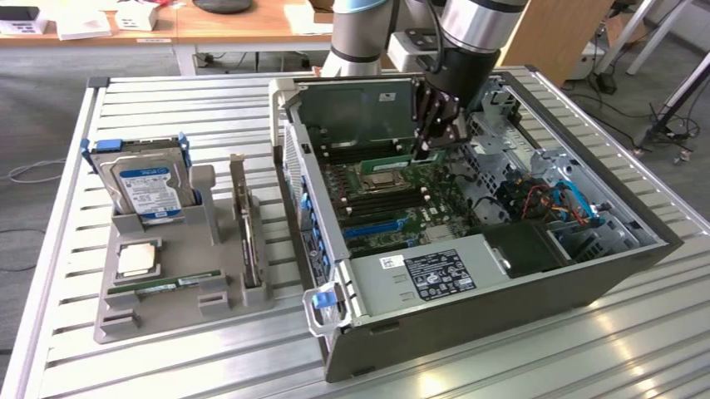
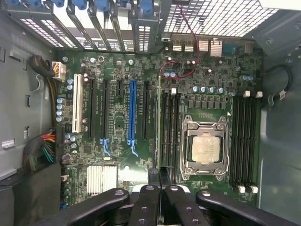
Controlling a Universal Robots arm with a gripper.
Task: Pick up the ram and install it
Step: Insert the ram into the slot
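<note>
Closest to the wrist camera, our gripper is pinching almost fully shut. Its dark fingers are clamping the ram, which we are seeing edge-on as a thin green line running away from us over the board. Just beyond it, the black memory slots are lying beside the processor. The stick's edge is looking close to parallel with them but is sitting slightly to one side, toward the long card slots. In the exterior view we are hanging the ram inside the open computer case, above the board and, as far as we are judging, not yet seated. To do this step well, we are reckoning that the stick wants squaring over a single slot. It should be level along its length, with its notch matched to the slot's key, and any push should go straight down, since a tilted stick could jam or bend. Farther off, the gray tray with the hard drive is standing well apart on the table.
</note>
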